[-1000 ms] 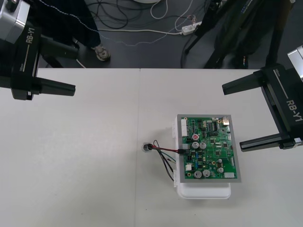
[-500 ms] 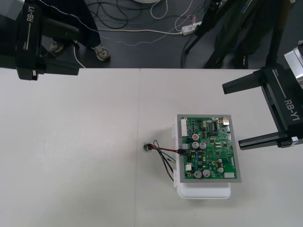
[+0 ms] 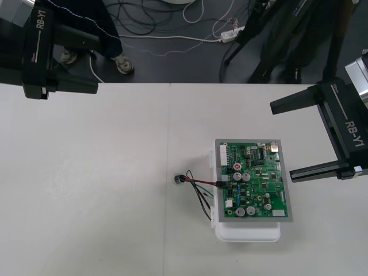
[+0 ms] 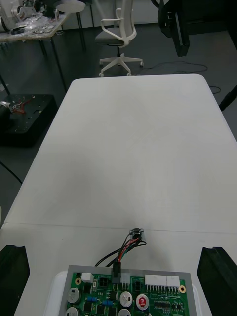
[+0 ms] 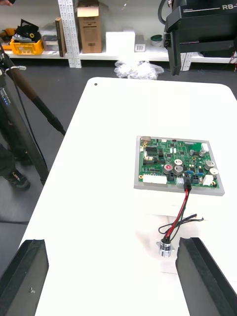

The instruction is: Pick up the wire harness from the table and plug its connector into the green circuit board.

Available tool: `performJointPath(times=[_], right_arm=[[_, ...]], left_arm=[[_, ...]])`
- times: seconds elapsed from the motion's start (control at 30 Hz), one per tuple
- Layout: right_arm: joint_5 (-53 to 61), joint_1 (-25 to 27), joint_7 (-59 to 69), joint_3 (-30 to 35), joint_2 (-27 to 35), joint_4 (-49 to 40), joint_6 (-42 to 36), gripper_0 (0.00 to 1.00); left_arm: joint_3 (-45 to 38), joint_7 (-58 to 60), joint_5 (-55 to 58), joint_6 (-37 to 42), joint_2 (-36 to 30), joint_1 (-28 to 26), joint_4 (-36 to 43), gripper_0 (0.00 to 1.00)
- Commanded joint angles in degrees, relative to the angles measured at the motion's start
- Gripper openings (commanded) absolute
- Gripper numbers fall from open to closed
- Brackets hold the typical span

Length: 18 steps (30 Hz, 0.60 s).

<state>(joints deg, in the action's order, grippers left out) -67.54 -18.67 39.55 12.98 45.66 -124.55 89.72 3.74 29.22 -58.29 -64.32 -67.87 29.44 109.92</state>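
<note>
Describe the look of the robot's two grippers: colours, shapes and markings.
The left gripper and the right gripper are both black, boxy bodies with white RB-Y1 lettering, each carrying two long, straight black fingers.

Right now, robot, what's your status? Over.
Left gripper open, at far left corner; right gripper open beside board. Wire plug in the board, socket lying on table. Nothing in the way.

Your robot's left claw [image 3: 99, 63] and right claw [image 3: 282, 141] are blocky and black, each with two long flat fingers [image 3: 313, 99], white "RB-Y1" lettering [image 3: 352, 133] and silver housing [image 3: 360, 69].
</note>
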Motion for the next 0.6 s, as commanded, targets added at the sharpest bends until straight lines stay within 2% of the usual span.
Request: performJointPath(times=[0.03, 0.6], right_arm=[[-0.31, 0.57, -2.90, 1.70, 1.98, -1.22, 0.28, 1.00], [-0.31, 0.57, -2.90, 1.70, 1.98, -1.22, 0.28, 1.00]], left_arm=[[0.48, 3.56, 0.28, -1.16, 0.55, 2.29, 0.99, 0.76], [0.48, 3.56, 0.28, -1.16, 0.55, 2.29, 0.99, 0.76]])
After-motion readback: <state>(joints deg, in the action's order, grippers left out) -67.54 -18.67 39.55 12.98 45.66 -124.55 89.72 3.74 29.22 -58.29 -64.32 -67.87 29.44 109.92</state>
